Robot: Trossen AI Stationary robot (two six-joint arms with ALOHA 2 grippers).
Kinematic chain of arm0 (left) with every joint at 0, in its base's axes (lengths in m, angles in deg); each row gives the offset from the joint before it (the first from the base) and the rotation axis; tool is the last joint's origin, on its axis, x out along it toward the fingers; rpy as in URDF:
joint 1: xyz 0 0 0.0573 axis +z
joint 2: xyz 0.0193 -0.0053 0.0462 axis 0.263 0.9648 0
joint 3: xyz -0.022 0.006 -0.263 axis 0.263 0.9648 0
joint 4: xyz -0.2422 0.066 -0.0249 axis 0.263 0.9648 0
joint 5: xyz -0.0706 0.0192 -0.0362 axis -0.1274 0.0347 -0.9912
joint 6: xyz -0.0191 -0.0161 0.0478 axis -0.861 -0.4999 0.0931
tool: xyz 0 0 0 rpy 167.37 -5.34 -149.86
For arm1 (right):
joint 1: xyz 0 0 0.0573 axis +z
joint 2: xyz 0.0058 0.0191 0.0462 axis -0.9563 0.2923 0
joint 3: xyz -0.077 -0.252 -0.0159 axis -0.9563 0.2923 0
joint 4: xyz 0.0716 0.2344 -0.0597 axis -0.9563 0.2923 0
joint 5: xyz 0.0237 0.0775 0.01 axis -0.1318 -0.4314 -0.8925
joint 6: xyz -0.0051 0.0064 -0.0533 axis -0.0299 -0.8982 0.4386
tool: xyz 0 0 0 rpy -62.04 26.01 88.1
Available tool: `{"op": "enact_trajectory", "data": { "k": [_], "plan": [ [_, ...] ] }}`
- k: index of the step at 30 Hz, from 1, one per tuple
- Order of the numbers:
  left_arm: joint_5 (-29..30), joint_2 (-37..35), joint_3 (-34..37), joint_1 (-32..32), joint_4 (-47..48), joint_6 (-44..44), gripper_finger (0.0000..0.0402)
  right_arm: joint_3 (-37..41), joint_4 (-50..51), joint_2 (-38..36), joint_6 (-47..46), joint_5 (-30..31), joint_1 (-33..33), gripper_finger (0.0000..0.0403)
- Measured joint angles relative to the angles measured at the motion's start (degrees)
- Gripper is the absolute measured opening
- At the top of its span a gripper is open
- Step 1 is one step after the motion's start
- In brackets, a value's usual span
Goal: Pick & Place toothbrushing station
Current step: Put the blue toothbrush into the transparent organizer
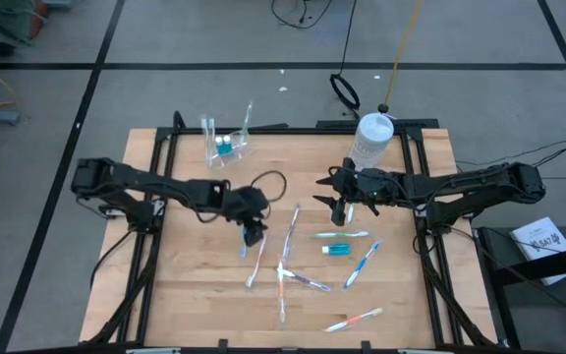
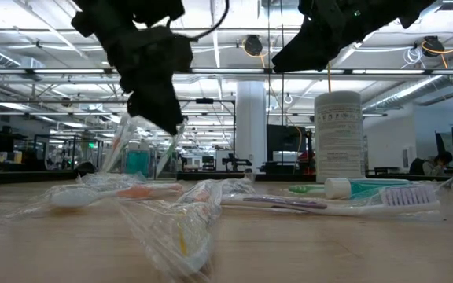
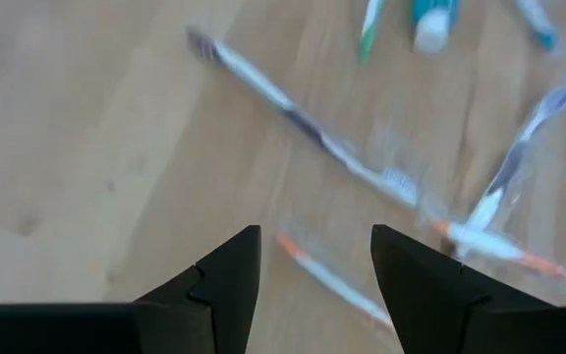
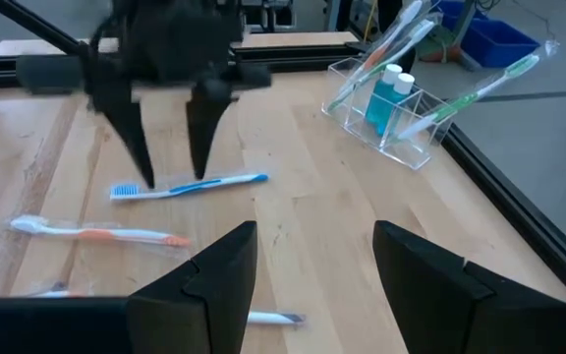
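From above, slim plastic toothbrushes lie scattered over the pale wooden tabletop (image 1: 195,295). Among them are a purple-handled toothbrush (image 1: 292,224), a green one (image 1: 342,235), a blue one (image 1: 363,264) and an orange one (image 1: 354,320), with a short teal toothpaste tube (image 1: 337,251) between them. A clear plastic compartment holder (image 1: 226,146) stands at the far edge, already carrying a few brushes and tubes. A large white bottle (image 1: 370,140) stands beside the right arm. The left end effector (image 1: 253,233) hangs with fingers apart over the left end of the scatter; the right end effector (image 1: 344,207), fingers also apart, hangs just beyond the green brush.

At tabletop level, several brushes show crinkled clear wrappers (image 2: 171,224). These likely make them slippery and a little springy, though very light.

The left wrist view shows its dark fingers (image 3: 226,285) spread above an orange-and-white brush (image 3: 327,277), gripping nothing. The handle looks stiff and narrow, so a pinch across its middle seems safest; the bristle head would probably tilt.

The right wrist view shows its own fingers (image 4: 214,280) apart and empty. The thin-walled holder (image 4: 386,113) lies well beyond and looks easy to tip over.
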Motion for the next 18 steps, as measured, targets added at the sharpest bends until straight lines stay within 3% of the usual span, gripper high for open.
{"op": "enact_trajectory", "data": {
  "k": [2, 4, 13, 18],
  "plan": [
    [-0.9, 1.0, 0.0, -1.1, 3.3, 3.1, 0.0198, 0.0, 0.1, 0.0, 0.0, 0.0, 0.0, 0.0196],
    [-0.8, 1.6, 0.1, -2.4, 4.5, 11.9, 0.0198, 0.0, 0.1, 0.0, 0.1, 0.0, 0.0, 0.0196],
    [9.5, 1.2, 0.0, -6.4, 13.8, 50.9, 0.0198, 0.0, 0.3, 0.0, 0.0, 0.0, 0.0, 0.0196],
    [9.2, 4.1, 0.0, -6.2, 21.6, 59.6, 0.0198, 0.0, 0.3, 0.0, 0.0, 0.0, 0.0, 0.0196]
  ]
}}
